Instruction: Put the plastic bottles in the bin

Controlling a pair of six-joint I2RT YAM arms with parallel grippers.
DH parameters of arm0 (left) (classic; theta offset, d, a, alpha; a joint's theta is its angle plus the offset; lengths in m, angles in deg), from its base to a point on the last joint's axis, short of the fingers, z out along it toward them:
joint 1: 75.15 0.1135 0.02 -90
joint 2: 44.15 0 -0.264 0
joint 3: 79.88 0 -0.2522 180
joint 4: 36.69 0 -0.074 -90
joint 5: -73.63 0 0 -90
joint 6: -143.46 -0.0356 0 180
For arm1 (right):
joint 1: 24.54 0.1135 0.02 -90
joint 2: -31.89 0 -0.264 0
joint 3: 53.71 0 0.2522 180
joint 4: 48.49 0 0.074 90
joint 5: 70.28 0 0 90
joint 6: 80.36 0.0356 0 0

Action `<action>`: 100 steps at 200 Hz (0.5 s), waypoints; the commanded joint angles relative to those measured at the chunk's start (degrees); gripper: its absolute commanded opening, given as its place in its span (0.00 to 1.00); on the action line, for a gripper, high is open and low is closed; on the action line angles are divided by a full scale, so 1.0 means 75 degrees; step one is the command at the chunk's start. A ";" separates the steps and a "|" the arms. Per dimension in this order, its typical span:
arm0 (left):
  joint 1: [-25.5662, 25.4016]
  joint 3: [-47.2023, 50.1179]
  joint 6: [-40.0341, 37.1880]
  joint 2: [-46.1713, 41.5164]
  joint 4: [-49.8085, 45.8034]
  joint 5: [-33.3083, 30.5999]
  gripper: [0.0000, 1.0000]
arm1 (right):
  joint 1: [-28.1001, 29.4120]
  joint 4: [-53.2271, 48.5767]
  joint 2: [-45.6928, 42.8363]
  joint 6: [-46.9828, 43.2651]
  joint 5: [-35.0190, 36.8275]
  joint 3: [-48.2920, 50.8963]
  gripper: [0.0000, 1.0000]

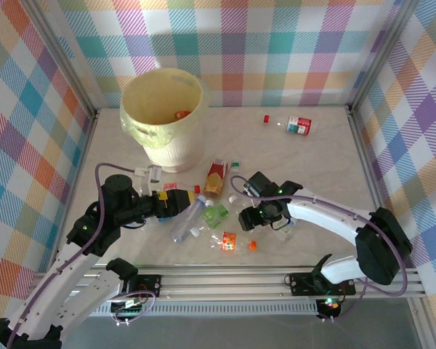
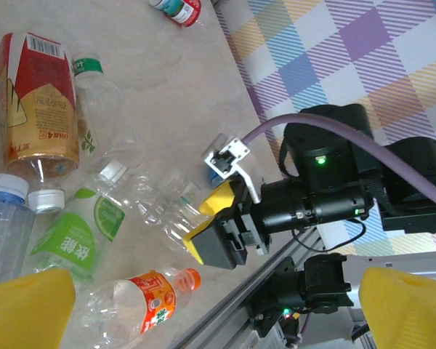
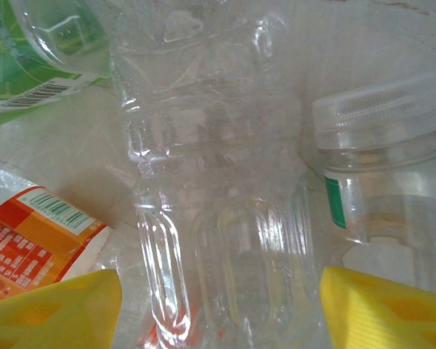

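Near the bin [image 1: 176, 149], brown bottle [image 1: 216, 178] lies cap nearward.

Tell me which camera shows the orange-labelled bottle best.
Left wrist: the orange-labelled bottle lies large, cap and label plain. The top view gives it tiny; the right wrist catches a corner of its label.

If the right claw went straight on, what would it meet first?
Probably the clear unlabelled bottle, lying dead ahead and centred in the right claw; how near is unclear.
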State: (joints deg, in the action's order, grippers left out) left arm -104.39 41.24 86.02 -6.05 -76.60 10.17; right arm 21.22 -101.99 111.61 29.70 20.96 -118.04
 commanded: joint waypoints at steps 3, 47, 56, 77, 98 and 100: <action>-0.0108 0.0102 -0.0063 -0.0052 0.0314 0.0118 1.00 | 0.0138 0.0133 0.0251 -0.0079 0.0149 -0.0046 0.72; -0.0133 0.0029 -0.0252 0.0027 0.0225 0.0349 1.00 | 0.0238 0.0273 0.0609 -0.0034 0.0302 -0.0078 0.73; -0.0144 0.0050 -0.0264 0.0023 0.0239 0.0392 1.00 | 0.0261 0.0283 0.0700 -0.0017 0.0351 -0.0101 0.73; -0.0168 0.0042 -0.0297 0.0040 0.0267 0.0441 1.00 | 0.0309 0.0336 0.0872 0.0011 0.0444 -0.0125 0.74; -0.0192 0.0052 -0.0310 0.0051 0.0264 0.0428 1.00 | 0.0321 0.0420 0.0982 0.0056 0.0482 -0.0125 0.74; -0.0192 0.0052 -0.0321 0.0058 0.0261 0.0432 1.00 | 0.0321 0.0429 0.0992 0.0057 0.0480 -0.0125 0.74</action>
State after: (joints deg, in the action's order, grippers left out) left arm -104.78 41.24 85.17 -5.59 -75.75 12.01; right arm 23.17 -99.33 118.25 29.74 23.45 -118.26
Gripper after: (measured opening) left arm 0.997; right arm 0.741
